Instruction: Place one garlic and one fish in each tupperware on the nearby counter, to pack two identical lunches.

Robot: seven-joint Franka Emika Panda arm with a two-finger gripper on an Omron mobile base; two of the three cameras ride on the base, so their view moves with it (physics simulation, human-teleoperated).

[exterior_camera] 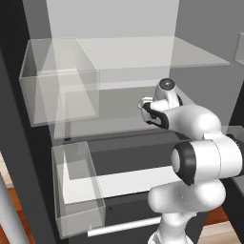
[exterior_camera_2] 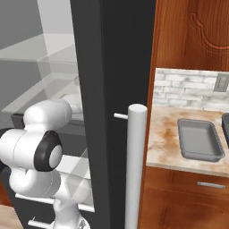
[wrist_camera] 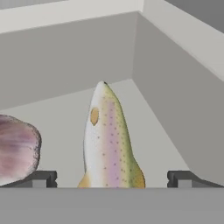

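In the hand view a slim pale fish (wrist_camera: 109,144) with a pink stripe and dark speckles lies on a grey shelf floor, its head pointing away from me. My gripper (wrist_camera: 111,179) is open, one fingertip on each side of the fish's mid-body, with neither touching it. A pinkish-white garlic (wrist_camera: 15,151) sits just left of the fish, beyond the left fingertip (wrist_camera: 41,178). In the right base view a grey tupperware (exterior_camera_2: 200,139) rests on the beige counter (exterior_camera_2: 163,134). The corner of a darker tupperware (exterior_camera_2: 225,127) shows at the right edge.
My arm (exterior_camera: 190,124) reaches into a refrigerator, over a glassy shelf (exterior_camera: 119,126). A clear bin (exterior_camera: 59,81) hangs upper left and a clear drawer (exterior_camera: 76,186) sits lower left. The dark door edge (exterior_camera_2: 116,89) and its white handle (exterior_camera_2: 135,165) stand between the arm and the counter.
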